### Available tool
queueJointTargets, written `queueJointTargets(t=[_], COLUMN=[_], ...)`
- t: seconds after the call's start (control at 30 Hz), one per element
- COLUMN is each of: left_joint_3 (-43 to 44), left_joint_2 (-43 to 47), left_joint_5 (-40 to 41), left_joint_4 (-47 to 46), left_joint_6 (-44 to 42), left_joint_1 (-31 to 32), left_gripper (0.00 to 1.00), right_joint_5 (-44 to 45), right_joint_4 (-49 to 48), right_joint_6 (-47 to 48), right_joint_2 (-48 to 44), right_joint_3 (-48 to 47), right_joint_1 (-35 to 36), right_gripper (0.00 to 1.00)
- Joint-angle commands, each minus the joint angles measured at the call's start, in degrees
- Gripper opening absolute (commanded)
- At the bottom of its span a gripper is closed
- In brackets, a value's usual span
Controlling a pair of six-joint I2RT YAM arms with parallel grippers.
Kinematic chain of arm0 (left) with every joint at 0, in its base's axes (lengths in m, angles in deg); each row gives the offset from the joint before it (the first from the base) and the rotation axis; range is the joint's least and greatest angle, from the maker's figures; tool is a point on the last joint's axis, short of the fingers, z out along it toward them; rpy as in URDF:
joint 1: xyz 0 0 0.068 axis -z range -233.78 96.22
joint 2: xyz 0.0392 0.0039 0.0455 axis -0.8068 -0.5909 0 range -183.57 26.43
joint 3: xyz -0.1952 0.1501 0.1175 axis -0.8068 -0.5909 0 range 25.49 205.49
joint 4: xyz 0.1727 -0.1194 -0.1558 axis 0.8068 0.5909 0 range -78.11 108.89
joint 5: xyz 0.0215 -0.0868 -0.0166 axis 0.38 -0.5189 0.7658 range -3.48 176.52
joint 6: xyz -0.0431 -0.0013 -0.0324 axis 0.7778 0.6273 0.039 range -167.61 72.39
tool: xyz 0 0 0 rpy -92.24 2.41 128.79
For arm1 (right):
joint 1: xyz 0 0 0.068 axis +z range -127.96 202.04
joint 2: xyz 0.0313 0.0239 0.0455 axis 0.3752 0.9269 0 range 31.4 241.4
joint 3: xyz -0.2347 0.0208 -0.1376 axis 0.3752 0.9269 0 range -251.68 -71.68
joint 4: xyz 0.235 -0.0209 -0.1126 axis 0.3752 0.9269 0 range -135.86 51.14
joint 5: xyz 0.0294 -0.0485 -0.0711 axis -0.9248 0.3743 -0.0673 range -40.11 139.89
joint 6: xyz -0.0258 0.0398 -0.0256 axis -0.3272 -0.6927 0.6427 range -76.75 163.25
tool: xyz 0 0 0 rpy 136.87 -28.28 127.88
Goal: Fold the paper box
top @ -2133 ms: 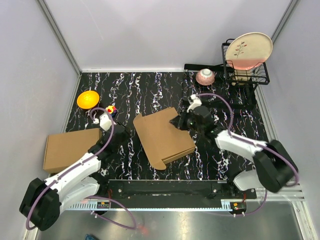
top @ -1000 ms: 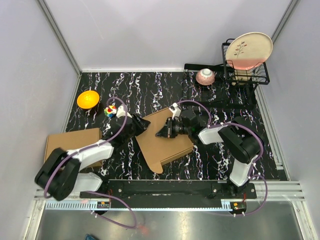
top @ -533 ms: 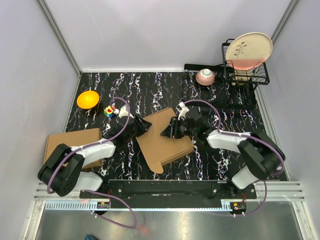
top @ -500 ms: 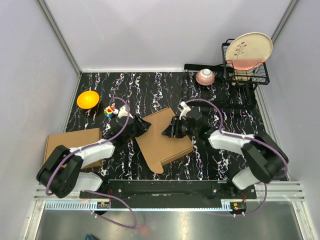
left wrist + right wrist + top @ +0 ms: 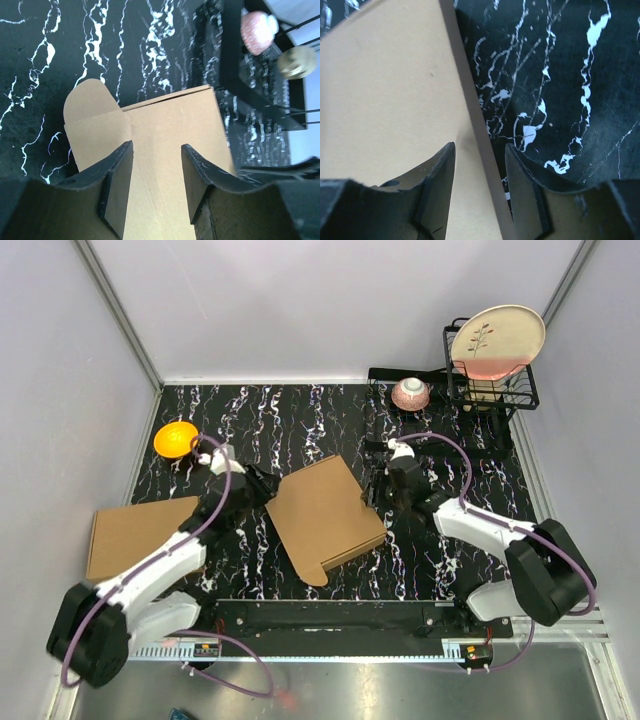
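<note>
left gripper (image 5: 156, 148) and right gripper (image 5: 479, 146), both parted wide, hover over the plain brown paper box (image 5: 325, 512).

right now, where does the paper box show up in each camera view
Top external: the paper box lies flat near the middle of the picture.
Left wrist: the box sits at lower centre, its rounded tab to the left.
Right wrist: the box fills the left side, its edge running diagonally.
Shared landmark: the black marbled table beside the box.

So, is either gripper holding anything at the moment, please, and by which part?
Nothing is held: the left gripper and right gripper are both open, at opposite sides of the paper box.
</note>
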Motion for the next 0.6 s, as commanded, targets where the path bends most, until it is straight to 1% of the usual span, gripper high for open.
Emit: queueJointTargets(t=[0.0,0.1,0.13,0.17,0.23,0.33,0.47,0.57], left_joint_3=[-3.8,-8.8,-11.8,-13.5,-18.1,-21.6,-23.1,-26.0], left_joint_2=[11.0,18.9,20.8,24.7,29.8,33.2,32.1,28.9], left_joint_5=[4.9,7.9,9.2,9.7,10.4,10.5,10.0,7.3], left_joint_4=[5.1,10.8,13.3,14.3,15.7,16.6,16.2,11.0], left_joint_6=[2.5,6.1,7.6,10.8,13.3,15.7,17.0,19.0], left_joint_1=[-0.3,-0.3,-0.3,-0.3,-0.3,-0.3,-0.3,-0.3], left_gripper=[0.46,0.44,0.43,0.43,0.41,0.41,0.41,0.41], right_joint_5=[2.0,1.0,1.3,1.4,2.1,2.9,3.5,3.1], right_joint_4=[-1.2,-2.6,-3.0,-3.0,-2.4,-2.0,-2.5,-3.2], right_joint_6=[1.1,1.2,1.2,1.2,1.8,2.0,1.2,1.1], right_joint_2=[2.3,2.2,2.1,2.3,2.9,4.3,5.1,5.7], right_joint_3=[1.0,1.5,1.6,1.5,1.0,0.5,1.9,2.1], right_joint_1=[0.3,0.1,0.1,0.1,0.2,0.2,0.1,0.1], right_gripper=[0.49,0.46,0.45,0.45,0.42,0.39,0.38,0.38])
